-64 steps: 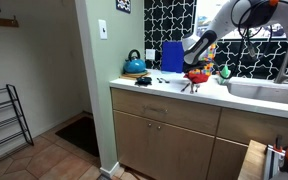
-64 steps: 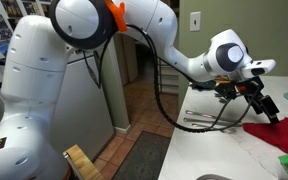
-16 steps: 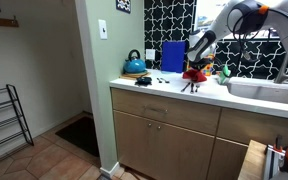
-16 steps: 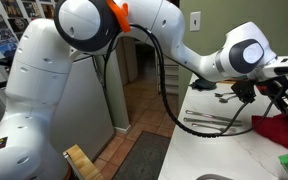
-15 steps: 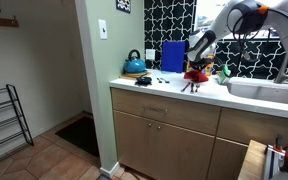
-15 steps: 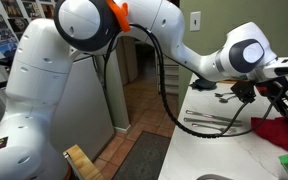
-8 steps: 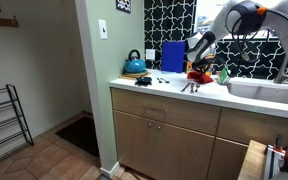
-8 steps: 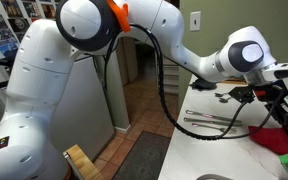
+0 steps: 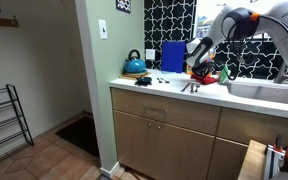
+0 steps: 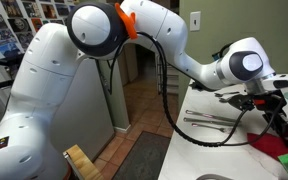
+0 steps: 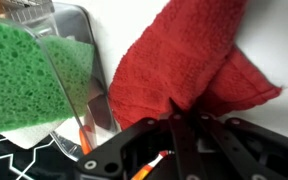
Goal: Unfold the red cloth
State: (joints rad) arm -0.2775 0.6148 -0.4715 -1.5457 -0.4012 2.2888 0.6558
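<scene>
Pinching a fold of the cloth (image 11: 179,55), the gripper (image 11: 176,112) showed its fingers pressed tight together in the wrist view, with red fabric gathered right at the tips. And look, two layers still crossed there, one flap lying over the other, so the cloth was plainly not open yet. Just beside it sat a green sponge (image 11: 29,75), close to the fabric but apart from it.

Out on the counter (image 9: 159,92), the big change was the travel. Over the last second the arm had swung further along toward the sink (image 9: 264,90), and the cloth had gone with it. In an exterior view it sat bunched under the gripper (image 9: 208,76), a little further from the board (image 9: 172,56) than before. That read as the drag doing its work, the held edge being pulled away from the rest. The unfolding looked under way, not finished, and the pinched edge probably needed carrying further before it could be laid flat.

At the far end, the kettle (image 9: 134,64) stood upright and well clear of the action.
</scene>
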